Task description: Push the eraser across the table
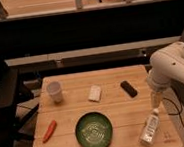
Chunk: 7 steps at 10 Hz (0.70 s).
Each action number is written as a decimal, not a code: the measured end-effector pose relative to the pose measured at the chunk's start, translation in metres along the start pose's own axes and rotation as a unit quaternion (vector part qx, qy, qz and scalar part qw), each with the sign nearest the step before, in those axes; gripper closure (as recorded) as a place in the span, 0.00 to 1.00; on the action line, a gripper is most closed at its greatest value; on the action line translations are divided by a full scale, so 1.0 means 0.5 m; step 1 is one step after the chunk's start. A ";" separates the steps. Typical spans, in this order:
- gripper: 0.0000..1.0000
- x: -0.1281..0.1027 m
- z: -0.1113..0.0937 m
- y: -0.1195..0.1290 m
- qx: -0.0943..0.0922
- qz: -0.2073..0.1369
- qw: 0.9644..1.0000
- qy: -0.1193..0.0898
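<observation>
The eraser (pixel 128 88), a small black oblong block, lies on the right side of the light wooden table (pixel 79 106), near the far half. The white arm comes in from the right edge of the view. My gripper (pixel 155 99) hangs down from the arm just right of the eraser, near the table's right edge, a short gap apart from it. A clear plastic bottle (pixel 149 128) lies on the table directly below the gripper.
A white cup (pixel 55 91) stands at the far left. A small white block (pixel 94 93) lies mid-table. A green plate (pixel 94 131) sits at the front centre, an orange carrot (pixel 49 130) at the front left. A dark chair (pixel 6 106) stands left of the table.
</observation>
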 end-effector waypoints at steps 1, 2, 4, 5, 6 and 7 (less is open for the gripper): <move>0.20 0.001 0.000 0.001 0.000 0.001 1.000 0.000; 0.20 0.000 0.000 0.000 0.000 0.000 1.000 0.000; 0.20 -0.005 0.000 -0.002 0.000 -0.002 1.000 -0.001; 0.20 -0.004 0.000 -0.002 0.000 -0.002 1.000 0.000; 0.20 -0.003 0.000 -0.001 0.000 -0.001 1.000 0.000; 0.20 -0.004 0.000 -0.002 0.000 -0.002 1.000 0.000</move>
